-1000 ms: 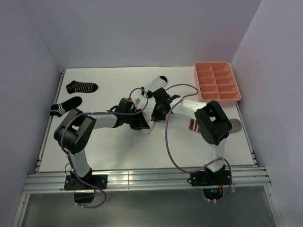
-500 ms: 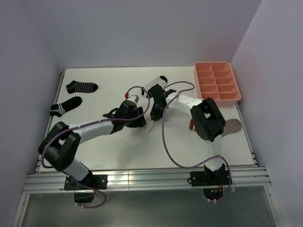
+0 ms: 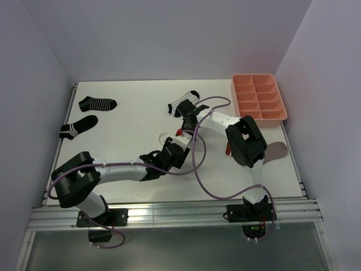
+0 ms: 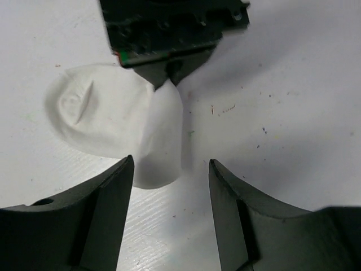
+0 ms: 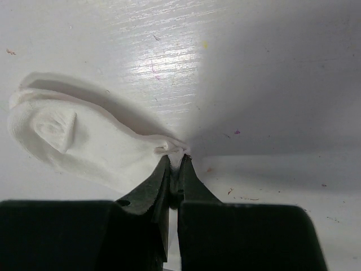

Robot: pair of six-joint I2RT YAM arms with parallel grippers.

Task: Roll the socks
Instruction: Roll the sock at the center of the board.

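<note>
The plain white sock (image 4: 107, 116) lies flat on the white table, faintly visible in the top view (image 3: 164, 137). My right gripper (image 5: 176, 159) is shut on one edge of it, pinching a small fold of cloth; it shows in the top view (image 3: 184, 130) and at the top of the left wrist view (image 4: 169, 39). My left gripper (image 4: 170, 161) is open and empty, its jaws just short of the sock's near end, facing the right gripper; it shows in the top view (image 3: 175, 149). The sock also shows in the right wrist view (image 5: 79, 138).
A white thin-striped sock with black toe (image 3: 183, 101) lies behind the right gripper. Two black white-striped socks (image 3: 97, 103) (image 3: 78, 127) lie at the far left. A taupe sock with red-white cuff (image 3: 276, 151) lies under the right arm. A pink compartment tray (image 3: 258, 97) stands at the back right.
My left gripper has risen a little and now stands open. My right gripper has stayed pinched on the sock's edge.
</note>
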